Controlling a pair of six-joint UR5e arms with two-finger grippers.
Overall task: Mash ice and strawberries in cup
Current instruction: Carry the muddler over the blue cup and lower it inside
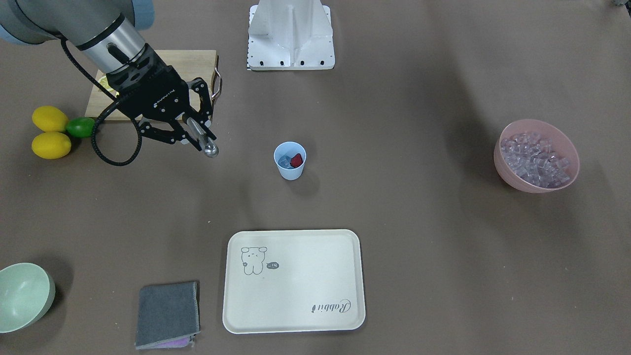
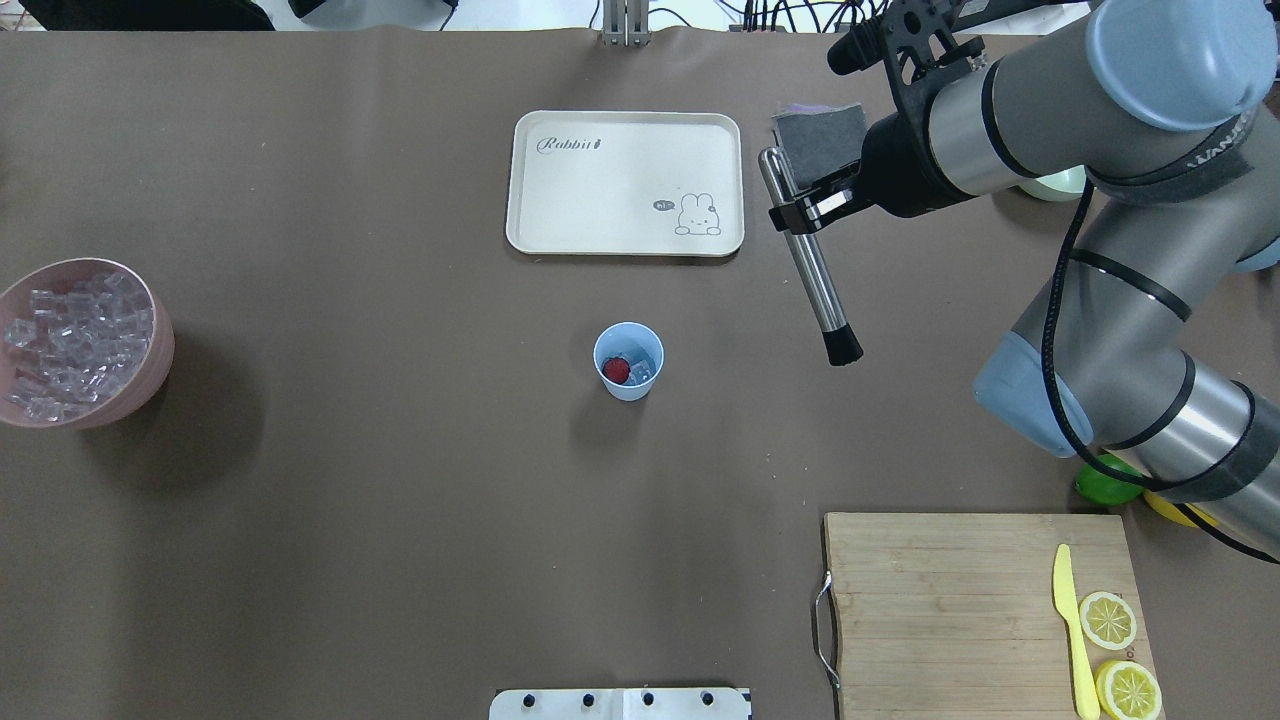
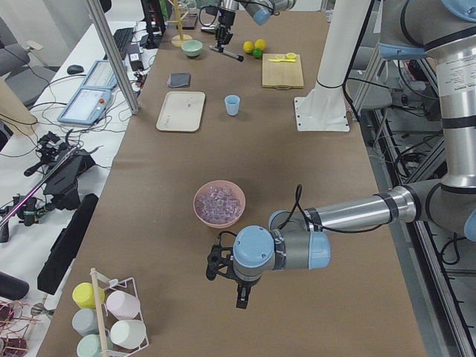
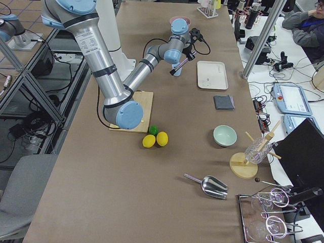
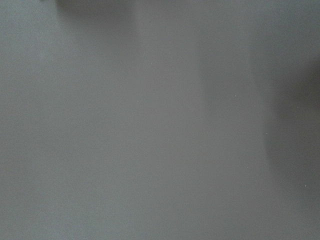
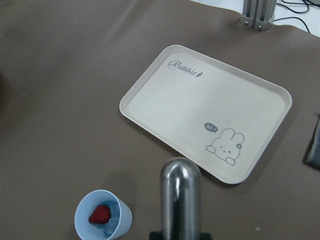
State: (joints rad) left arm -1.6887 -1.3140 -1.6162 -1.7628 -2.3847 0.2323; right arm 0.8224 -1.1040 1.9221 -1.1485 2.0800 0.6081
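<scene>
Your brown counter (image 1: 394, 222) carries everything. On the robot's right lies the wooden cutting board (image 2: 940, 600), and across the counter from the robot's base sits the cream tray (image 1: 294, 296) with its rabbit drawing. The pink bowl (image 1: 508, 177) stands far out on the robot's left, heaped with clear cubes.

You can see the right end effector (image 1: 193, 129) clamped around a steel muddler (image 2: 812, 270). It holds the tool tilted above the counter, with the black tip lower than the grip. The tool hangs on the robot's right of the cup and is apart from it, not over it.

The left end effector (image 3: 241, 297) shows only in the side view, hanging well above the counter near the pink bowl. You can tell there that its fingers stand wide open.

The light-blue cup (image 1: 290, 170) stands upright mid-counter, between the tray and the robot's base. Inside it, the red strawberry (image 2: 617, 370) rests beside the ice (image 2: 643, 371).
</scene>
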